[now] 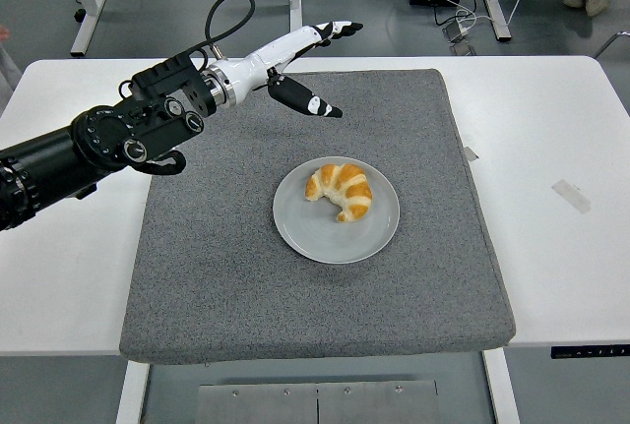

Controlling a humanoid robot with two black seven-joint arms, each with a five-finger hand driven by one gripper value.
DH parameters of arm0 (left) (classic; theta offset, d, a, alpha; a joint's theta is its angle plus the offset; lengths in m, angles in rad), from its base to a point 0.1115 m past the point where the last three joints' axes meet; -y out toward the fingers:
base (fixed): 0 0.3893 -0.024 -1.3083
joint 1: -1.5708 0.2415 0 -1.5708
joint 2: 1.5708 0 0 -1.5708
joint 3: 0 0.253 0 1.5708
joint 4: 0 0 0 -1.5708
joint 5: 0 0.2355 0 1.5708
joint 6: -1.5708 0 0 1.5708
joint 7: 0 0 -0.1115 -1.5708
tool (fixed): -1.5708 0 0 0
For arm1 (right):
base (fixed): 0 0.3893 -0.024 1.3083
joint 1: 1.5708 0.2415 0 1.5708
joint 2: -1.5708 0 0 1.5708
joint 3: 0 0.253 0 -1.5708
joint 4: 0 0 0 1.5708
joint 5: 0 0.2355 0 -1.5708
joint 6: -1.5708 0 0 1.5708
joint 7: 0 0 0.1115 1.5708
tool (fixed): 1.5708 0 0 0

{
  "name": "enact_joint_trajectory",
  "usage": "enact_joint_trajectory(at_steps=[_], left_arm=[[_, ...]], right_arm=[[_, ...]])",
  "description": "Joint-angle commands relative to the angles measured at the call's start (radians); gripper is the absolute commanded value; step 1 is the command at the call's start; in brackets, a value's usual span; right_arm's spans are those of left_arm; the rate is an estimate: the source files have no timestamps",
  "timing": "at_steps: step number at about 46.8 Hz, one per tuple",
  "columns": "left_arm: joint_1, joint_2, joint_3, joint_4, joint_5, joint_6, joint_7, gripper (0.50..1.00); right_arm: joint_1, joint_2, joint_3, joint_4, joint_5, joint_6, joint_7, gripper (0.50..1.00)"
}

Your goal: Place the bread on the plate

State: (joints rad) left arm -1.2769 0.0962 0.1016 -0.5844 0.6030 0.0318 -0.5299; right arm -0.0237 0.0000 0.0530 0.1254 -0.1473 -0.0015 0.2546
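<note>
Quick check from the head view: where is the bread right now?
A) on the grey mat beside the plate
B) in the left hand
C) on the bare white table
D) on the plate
D: the bread lies on the plate, and the left hand is open above the mat's far edge, holding nothing.

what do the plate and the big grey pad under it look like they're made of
The plate looks like glazed ceramic or hard plastic: smooth, even grey, with a faint sheen; the view cannot settle which. The pad looks like felt or foam covered in fabric: matte, speckled grey, with thick, soft rounded edges.
</note>
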Motion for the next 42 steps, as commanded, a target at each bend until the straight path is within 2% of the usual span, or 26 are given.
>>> enact_joint_trajectory(at_steps=[1, 6, 17, 22, 28, 42], left_arm=[[0.007, 0.022, -0.043, 0.0, -0.002, -0.003, 0.018, 0.978], [0.011, 0.056, -0.092, 0.0, -0.046, -0.018, 0.053, 0.977], [0.024, 0.125, -0.099, 0.0, -0.178, -0.072, 0.097, 0.978], [0.042, 0.146, -0.1, 0.003, -0.264, -0.096, 0.154, 0.978], [0.074, 0.174, -0.105, 0.003, -0.347, -0.108, 0.206, 0.978], [0.18, 0.229, -0.236, 0.003, -0.39, -0.124, 0.261, 0.978]], right_arm=[[0.011, 0.0, -0.001, 0.003, 0.0, 0.003, 0.0, 1.0], [0.002, 0.0, -0.013, 0.002, -0.002, 0.003, 0.0, 1.0], [0.001, 0.0, -0.016, -0.01, -0.002, -0.002, 0.0, 1.0], [-0.007, 0.0, -0.015, -0.009, -0.002, 0.0, 0.0, 1.0], [-0.008, 0.0, -0.016, -0.007, -0.002, 0.0, 0.0, 1.0], [-0.028, 0.0, -0.015, -0.006, -0.002, 0.001, 0.0, 1.0]])
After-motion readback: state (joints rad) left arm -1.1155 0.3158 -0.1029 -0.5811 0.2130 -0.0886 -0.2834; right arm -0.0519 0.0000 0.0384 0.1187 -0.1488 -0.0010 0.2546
